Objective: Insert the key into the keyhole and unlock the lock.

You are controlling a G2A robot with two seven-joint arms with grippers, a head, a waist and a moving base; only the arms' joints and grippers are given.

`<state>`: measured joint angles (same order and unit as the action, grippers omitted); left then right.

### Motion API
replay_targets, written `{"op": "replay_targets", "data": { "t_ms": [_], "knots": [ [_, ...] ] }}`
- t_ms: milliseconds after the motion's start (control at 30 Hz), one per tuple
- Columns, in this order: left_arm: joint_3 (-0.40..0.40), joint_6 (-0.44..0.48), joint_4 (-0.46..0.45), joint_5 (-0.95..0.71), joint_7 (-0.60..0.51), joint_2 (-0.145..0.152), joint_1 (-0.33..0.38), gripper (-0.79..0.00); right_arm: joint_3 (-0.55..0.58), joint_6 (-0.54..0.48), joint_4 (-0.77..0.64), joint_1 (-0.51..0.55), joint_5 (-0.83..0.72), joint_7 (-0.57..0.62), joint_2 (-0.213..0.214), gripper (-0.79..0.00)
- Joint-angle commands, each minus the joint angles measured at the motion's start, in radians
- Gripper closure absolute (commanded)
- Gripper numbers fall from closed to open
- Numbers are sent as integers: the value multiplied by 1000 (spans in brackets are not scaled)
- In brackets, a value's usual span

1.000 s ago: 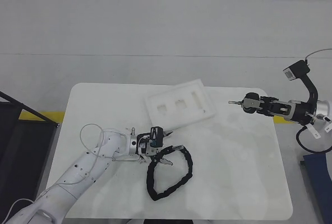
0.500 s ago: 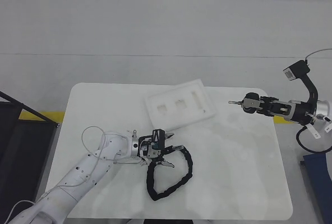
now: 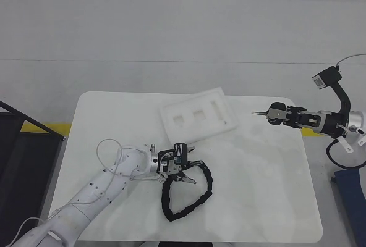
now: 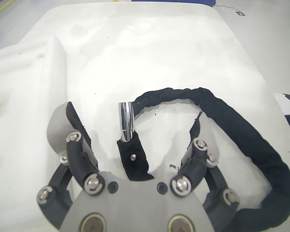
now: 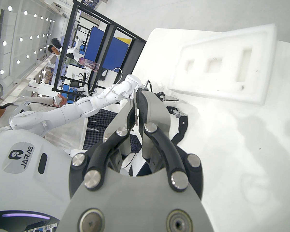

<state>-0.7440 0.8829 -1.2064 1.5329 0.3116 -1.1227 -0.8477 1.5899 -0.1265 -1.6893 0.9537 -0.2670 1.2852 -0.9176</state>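
Left wrist view — left tool (image 4: 132, 113) gapes wide astride the lock (image 4: 229, 117); right tool (image 5: 138, 97) pinches key (image 3: 257, 113).

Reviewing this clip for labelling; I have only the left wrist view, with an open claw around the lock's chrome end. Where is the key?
Observer: The top view shows the right claw holding the key over the table's right side, far from the lock.
Operator: Is that claw closed?
Observer: Yes; the right wrist view shows its fingers pressed together.
Operator: What about the foam beside me?
Observer: It is a white foam tray with three recesses.
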Motion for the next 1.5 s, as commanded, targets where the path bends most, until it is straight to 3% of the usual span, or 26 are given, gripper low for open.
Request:
{"op": "replay_targets", "data": {
  "t_ms": [0, 267, 300, 533, 700, 1467],
  "knots": [
    [-6, -2, -3, 10, -3, 3, -5, -696, 0, 0, 0, 0, 0, 0, 0, 0],
    [-14, -15, -28, 70, -8, 11, -20, -773, 0, 0, 0, 0, 0, 0, 0, 0],
    [-15, -18, -27, 71, -5, 11, -22, -720, 0, 0, 0, 0, 0, 0, 0, 0],
    [-18, -37, -29, 77, -8, 9, -29, -668, 0, 0, 0, 0, 0, 0, 0, 0],
    [-12, -47, -19, 75, -13, 3, -25, -585, 0, 0, 0, 0, 0, 0, 0, 0],
    [4, -54, 31, 28, -66, -24, -12, -453, 0, 0, 0, 0, 0, 0, 0, 0]
  ]
}}
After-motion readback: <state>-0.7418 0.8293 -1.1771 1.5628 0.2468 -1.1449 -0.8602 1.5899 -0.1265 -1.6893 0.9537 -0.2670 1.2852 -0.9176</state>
